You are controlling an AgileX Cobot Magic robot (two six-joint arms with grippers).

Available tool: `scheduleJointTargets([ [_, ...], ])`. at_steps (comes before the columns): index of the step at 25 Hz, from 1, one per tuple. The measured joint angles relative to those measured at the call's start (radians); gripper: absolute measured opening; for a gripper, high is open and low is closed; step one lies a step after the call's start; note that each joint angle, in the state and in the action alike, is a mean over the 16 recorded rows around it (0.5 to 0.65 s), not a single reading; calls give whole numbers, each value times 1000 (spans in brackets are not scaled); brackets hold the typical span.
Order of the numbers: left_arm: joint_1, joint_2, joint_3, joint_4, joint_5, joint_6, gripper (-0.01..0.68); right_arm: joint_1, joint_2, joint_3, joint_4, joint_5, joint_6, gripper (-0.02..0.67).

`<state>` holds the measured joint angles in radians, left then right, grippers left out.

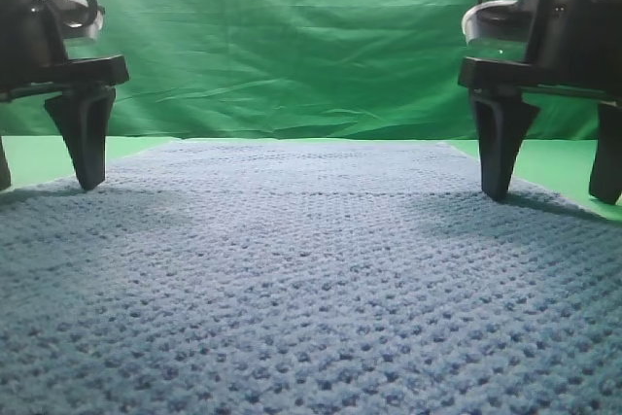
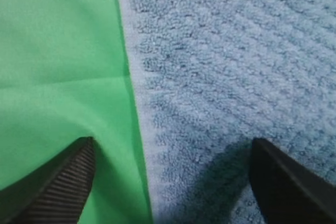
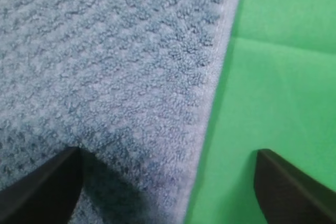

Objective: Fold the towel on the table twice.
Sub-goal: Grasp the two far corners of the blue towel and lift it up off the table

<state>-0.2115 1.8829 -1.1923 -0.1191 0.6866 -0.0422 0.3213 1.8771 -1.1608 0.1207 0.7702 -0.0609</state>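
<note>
The towel (image 1: 311, 279) lies flat on the green bench (image 2: 58, 77). The left tool (image 2: 168, 182) and the right tool (image 3: 168, 182) are both spread wide, each straddling a long pale edge, evidently so that one finger lands on cloth, one on bench. Nothing is gripped.

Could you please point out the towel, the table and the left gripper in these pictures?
towel (image 1: 311, 279): exterior high view, middle of its waffle surface.
table (image 2: 58, 51): left wrist view, bare green beside the towel's edge.
left gripper (image 2: 168, 182): left wrist view, midway between its fingertips.
</note>
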Motion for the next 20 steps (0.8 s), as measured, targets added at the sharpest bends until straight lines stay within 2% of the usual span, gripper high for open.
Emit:
scheduleJointTargets([
  [5, 0, 8, -1, -5, 0, 1, 571, 0, 7, -3, -2, -2, -2, 567],
  [8, 0, 9, -2, -10, 3, 1, 518, 0, 10, -4, 4, -3, -3, 502],
  [16, 0, 13, -3, -25, 20, 5, 244, 3, 13, -6, 34, 2, -6, 217],
  [20, 0, 14, -4, -30, 29, 8, 110, 8, 14, -7, 50, 8, -6, 98],
])
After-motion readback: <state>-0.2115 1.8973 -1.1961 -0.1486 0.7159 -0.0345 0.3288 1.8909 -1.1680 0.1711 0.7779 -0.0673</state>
